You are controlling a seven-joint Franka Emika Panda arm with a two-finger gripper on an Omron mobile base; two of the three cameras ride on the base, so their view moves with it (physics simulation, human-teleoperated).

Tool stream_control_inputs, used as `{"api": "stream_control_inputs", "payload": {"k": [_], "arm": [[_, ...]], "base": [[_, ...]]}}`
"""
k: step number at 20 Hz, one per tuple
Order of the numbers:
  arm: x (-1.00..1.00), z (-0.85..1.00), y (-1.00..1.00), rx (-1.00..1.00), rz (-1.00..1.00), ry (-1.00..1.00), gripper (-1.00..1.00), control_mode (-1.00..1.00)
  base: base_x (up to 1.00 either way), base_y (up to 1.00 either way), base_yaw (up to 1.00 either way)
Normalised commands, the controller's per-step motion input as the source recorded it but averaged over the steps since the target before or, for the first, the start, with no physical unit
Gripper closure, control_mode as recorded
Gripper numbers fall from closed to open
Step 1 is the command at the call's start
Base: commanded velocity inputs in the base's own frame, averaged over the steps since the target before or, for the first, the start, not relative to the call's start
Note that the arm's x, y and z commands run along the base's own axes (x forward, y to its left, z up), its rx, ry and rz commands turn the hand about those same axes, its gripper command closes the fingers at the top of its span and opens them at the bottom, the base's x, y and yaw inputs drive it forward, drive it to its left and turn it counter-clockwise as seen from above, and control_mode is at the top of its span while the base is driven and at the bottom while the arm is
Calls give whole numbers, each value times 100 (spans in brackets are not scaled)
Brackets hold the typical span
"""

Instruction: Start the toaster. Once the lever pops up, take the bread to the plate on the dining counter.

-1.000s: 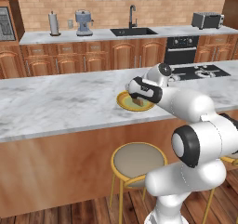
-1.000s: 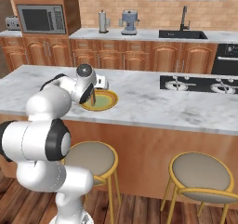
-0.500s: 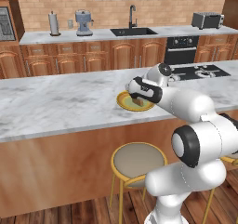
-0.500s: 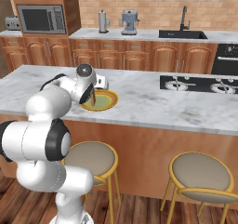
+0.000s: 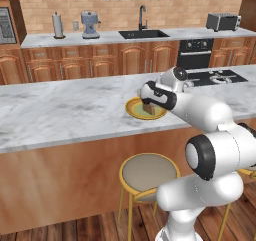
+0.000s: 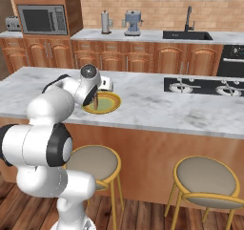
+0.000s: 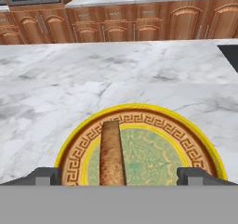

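Note:
The yellow plate (image 7: pixel 153 160) lies on the dining counter (image 7: pixel 69 79), with the brown bread (image 7: pixel 111 153) standing on its edge on it. My gripper (image 7: pixel 119 176) hovers low over the plate, open, its fingers (image 7: pixel 46 175) well apart on either side of the slice with a gap on each side. From the left base view, the gripper (image 5: pixel 150 102) sits over the plate (image 5: pixel 134 110) near the counter's (image 5: pixel 60 110) front edge. From the right base view, the plate (image 6: pixel 108 103) peeks out beside my hand. The silver toaster (image 5: pixel 222 21) stands on the far back counter, left.
Round stools (image 5: pixel 149 172) (image 6: pixel 206 176) stand below the counter's front edge. A black cooktop (image 6: pixel 200 86) is set into the counter to the right of the plate. Along the back wall are a sink (image 5: pixel 142 33), a blue coffee machine (image 5: pixel 90 24) and a microwave (image 6: pixel 42 19).

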Motion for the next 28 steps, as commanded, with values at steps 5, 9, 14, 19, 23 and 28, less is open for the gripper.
{"api": "stream_control_inputs", "payload": {"k": [5,9,14,19,23,28], "arm": [[-1,22,0,0,0,0,-100,-100],[-7,39,-1,0,0,0,-100,-100],[-47,41,-4,0,0,0,-100,-100],[-92,45,-4,-1,-5,0,-100,-100],[-98,52,-5,-1,-8,0,-100,-100],[-98,41,-1,-1,-10,1,-100,-100]], "base": [[0,0,0],[0,0,0],[0,0,0],[0,0,0],[0,0,0],[0,0,0]]}}
